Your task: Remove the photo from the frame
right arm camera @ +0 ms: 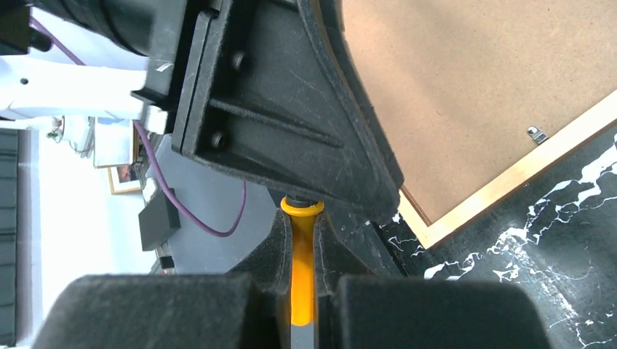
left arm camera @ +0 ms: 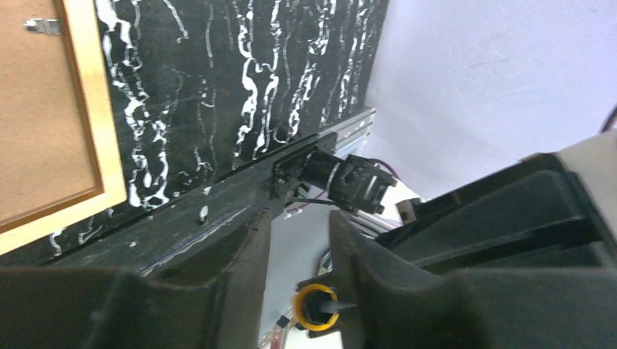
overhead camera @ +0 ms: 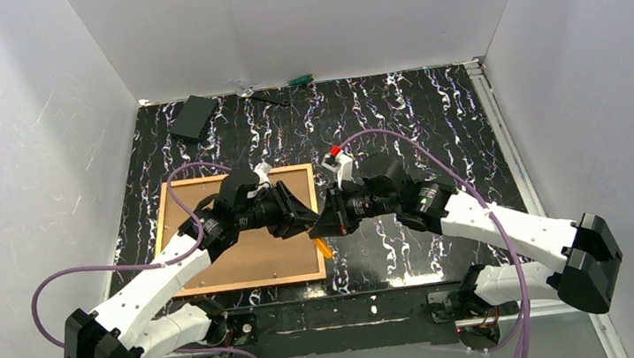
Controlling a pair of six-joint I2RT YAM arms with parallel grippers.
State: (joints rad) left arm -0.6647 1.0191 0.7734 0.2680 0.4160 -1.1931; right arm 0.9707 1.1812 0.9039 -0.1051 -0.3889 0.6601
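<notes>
The frame (overhead camera: 244,284) lies face down on the left of the black marbled table. The photo's brown board back (overhead camera: 242,260) fills it; the print side is hidden. My left gripper (overhead camera: 304,216) hovers over the frame's right rail, its jaws open with a gap between them (left arm camera: 298,233). My right gripper (overhead camera: 325,222) faces it tip to tip and is shut on an orange-handled tool (right arm camera: 303,276), whose ringed end (left arm camera: 318,307) shows between the left fingers. The frame rail (right arm camera: 509,178) and board (right arm camera: 466,87) lie to the left of the right gripper (right arm camera: 303,240).
Small metal clips (right arm camera: 537,134) (left arm camera: 42,26) sit at the board's edge. A black box (overhead camera: 194,117) and a green-handled screwdriver (overhead camera: 300,80) lie at the back of the table. White walls close in the sides and back. A metal rail (overhead camera: 505,141) runs along the right edge.
</notes>
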